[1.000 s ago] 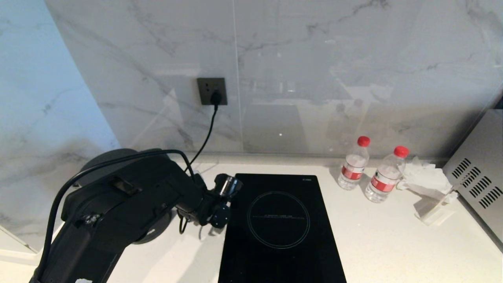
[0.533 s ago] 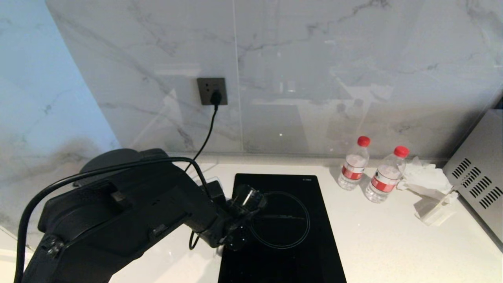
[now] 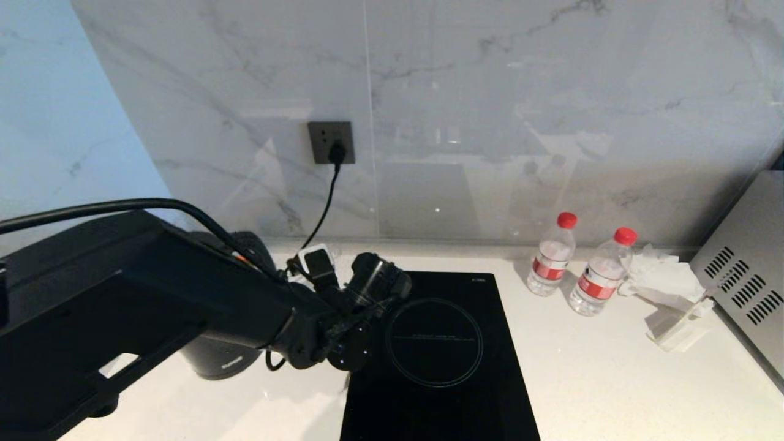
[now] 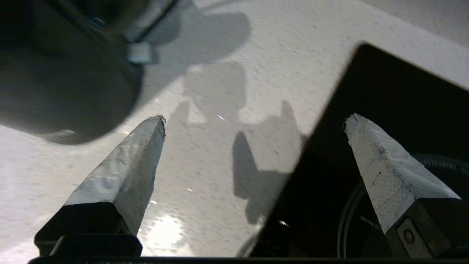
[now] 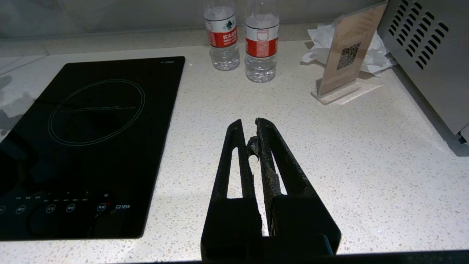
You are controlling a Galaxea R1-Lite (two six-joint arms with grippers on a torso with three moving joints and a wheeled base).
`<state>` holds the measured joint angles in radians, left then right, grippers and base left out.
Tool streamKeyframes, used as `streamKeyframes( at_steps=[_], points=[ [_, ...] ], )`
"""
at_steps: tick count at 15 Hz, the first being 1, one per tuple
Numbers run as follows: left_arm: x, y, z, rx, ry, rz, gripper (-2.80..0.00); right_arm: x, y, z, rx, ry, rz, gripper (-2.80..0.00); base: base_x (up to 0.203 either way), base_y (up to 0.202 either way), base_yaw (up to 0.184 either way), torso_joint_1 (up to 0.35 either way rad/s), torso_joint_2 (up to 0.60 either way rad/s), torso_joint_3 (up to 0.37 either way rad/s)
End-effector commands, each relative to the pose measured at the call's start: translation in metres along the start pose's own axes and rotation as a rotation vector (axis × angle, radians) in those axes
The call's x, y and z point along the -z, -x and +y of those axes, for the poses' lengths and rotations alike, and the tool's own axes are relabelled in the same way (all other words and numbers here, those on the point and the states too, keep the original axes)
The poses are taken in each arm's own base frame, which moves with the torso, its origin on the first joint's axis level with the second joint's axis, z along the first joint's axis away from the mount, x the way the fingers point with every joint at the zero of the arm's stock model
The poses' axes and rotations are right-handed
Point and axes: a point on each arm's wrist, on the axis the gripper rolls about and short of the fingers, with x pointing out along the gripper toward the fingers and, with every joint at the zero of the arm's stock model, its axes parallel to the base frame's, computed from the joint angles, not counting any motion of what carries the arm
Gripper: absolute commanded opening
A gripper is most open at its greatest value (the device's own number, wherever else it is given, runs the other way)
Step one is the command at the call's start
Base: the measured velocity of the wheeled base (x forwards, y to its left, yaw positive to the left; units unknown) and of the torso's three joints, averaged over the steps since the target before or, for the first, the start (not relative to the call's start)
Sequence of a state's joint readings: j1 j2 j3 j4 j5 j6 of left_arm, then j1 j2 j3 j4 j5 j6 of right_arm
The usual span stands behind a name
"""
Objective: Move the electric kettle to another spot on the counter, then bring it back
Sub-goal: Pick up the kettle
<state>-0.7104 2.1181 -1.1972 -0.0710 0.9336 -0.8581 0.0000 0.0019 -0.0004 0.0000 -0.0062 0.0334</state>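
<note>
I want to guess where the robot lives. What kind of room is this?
Most likely a kitchen: a black glass hob set into a white speckled counter, an electric kettle beside it, and marble-look walls with a socket.

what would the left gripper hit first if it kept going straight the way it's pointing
Most likely the counter beside the hob edge. The left gripper points down at that seam, fingers open and empty, with the electric kettle off to one side. Depth is hard to judge.

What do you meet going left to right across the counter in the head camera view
electric kettle → left gripper at the hob's left edge → black hob panel → first red-capped water bottle → second water bottle → crumpled tissue → silver vented appliance.
</note>
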Motion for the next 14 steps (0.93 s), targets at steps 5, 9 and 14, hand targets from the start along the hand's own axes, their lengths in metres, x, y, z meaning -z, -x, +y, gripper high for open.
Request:
streamKeyframes(
  at_steps=[5,9,14],
  points=[
    [-0.038,-0.026,0.014,-0.062,0.084,-0.03,0.0,0.0,0.0,0.0,0.0,0.0,-0.001,-2.8,0.0,0.0,0.0,0.0,0.0,0.0],
    [-0.047,-0.049,0.014,-0.101,0.123,-0.046,0.0,0.0,0.0,0.0,0.0,0.0,0.0,-2.8,0.0,0.0,0.0,0.0,0.0,0.0],
    [-0.061,-0.058,0.017,-0.118,0.158,-0.068,0.0,0.0,0.0,0.0,0.0,0.0,0.0,-2.8,0.0,0.0,0.0,0.0,0.0,0.0]
  ],
)
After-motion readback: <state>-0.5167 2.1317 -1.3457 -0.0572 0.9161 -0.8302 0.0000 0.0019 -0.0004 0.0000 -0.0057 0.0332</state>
